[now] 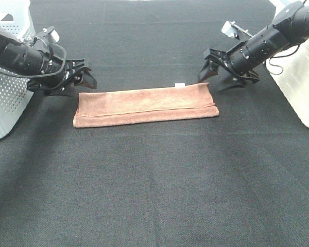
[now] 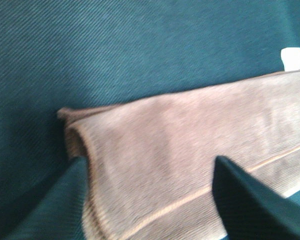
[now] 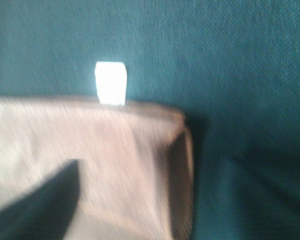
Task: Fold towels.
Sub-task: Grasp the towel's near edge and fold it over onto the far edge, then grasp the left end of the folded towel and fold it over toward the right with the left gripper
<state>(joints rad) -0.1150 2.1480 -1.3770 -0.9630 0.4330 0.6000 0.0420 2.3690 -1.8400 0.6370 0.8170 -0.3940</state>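
Observation:
The reddish-brown towel (image 1: 147, 105) lies folded into a long flat strip on the black table, with its small white tag (image 1: 179, 84) on the far edge. My left gripper (image 1: 85, 78) is open and empty, just beyond the towel's far left corner. My right gripper (image 1: 219, 80) is open and empty, just beyond the far right corner. The left wrist view shows the towel's left end (image 2: 190, 150) between my spread fingers (image 2: 250, 200), with the tag (image 2: 291, 58) at its edge. The right wrist view, blurred, shows the towel's right corner (image 3: 90, 145) and the tag (image 3: 110, 82).
A white perforated basket (image 1: 5, 103) stands at the left edge of the table behind my left arm. A white bin (image 1: 298, 82) stands at the right edge beside my right arm. Black cloth (image 1: 154, 190) covers the table in front of the towel.

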